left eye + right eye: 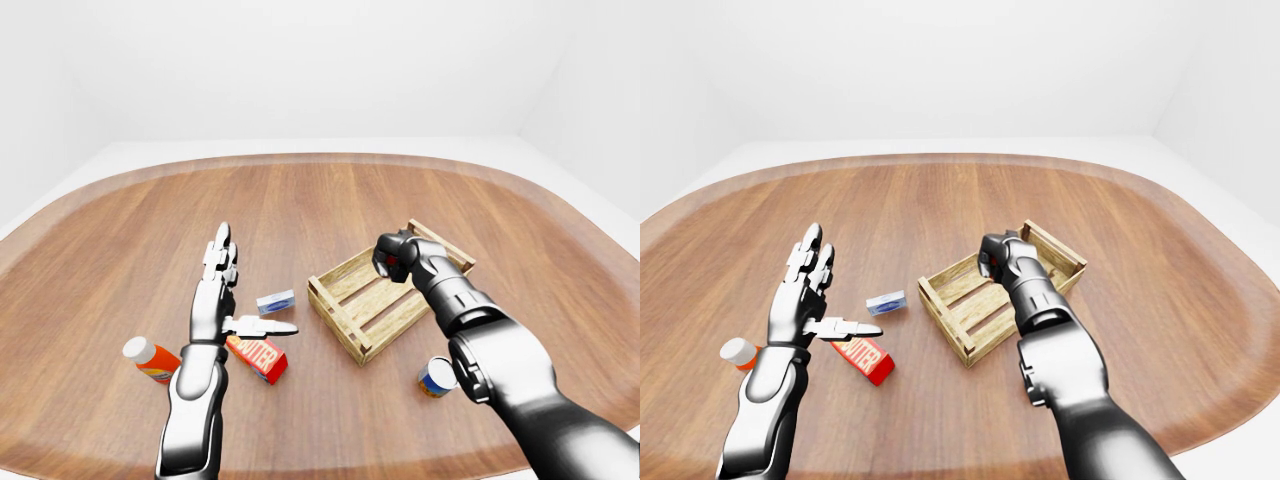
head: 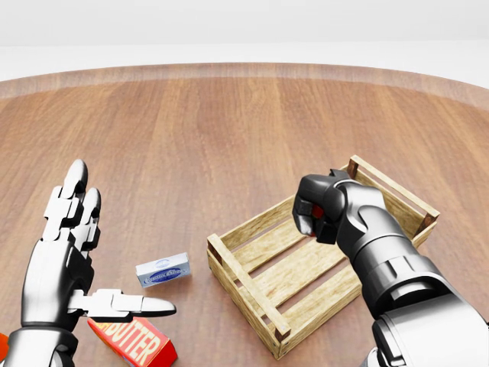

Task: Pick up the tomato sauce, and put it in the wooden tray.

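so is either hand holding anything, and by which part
The right hand is closed on a small red thing over the wooden tray, probably the tomato sauce; too little shows to tell which part it grips. The left hand is open and empty.

A large wooden table (image 1: 330, 200) with rounded corners is seen filling most of each view. Its top is marked by lengthwise grain in reddish-brown, with a paler band along the rim. Beyond the table's far edge a pale grey-white floor (image 1: 300, 146) is shown, narrow and bare. Above the floor plain white walls (image 1: 300, 60) are met, with corners visible at left and right of the table. Light is even and diffuse; soft shadows are cast on the table.
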You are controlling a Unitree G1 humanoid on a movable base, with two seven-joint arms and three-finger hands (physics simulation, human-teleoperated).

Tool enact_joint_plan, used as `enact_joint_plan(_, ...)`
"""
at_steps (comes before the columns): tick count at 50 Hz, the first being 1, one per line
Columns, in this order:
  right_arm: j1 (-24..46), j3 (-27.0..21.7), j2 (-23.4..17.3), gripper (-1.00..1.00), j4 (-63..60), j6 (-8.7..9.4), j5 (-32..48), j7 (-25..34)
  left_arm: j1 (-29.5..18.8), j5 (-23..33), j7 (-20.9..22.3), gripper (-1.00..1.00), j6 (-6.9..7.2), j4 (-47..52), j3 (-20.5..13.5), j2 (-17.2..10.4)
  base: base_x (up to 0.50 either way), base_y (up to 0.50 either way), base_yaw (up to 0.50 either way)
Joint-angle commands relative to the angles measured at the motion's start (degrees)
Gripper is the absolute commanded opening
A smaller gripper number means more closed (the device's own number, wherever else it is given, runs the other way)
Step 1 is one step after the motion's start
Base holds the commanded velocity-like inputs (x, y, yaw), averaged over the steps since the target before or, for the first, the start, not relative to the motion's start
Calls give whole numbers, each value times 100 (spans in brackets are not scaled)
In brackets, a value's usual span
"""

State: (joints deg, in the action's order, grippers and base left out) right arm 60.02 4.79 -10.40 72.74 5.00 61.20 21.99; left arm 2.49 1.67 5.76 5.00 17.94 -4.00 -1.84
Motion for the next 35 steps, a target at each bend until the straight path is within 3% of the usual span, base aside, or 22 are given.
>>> enact_joint_plan(1,-100,6,22,-100,249,0,218,-357,-6,-5,-4,100,0,-2,5,2,0,0,0)
enact_joint_plan(35,-276,-62,-97,-100,405,0,297,-583,-23,-61,14,100,0,-8,-65,-22,0,0,0)
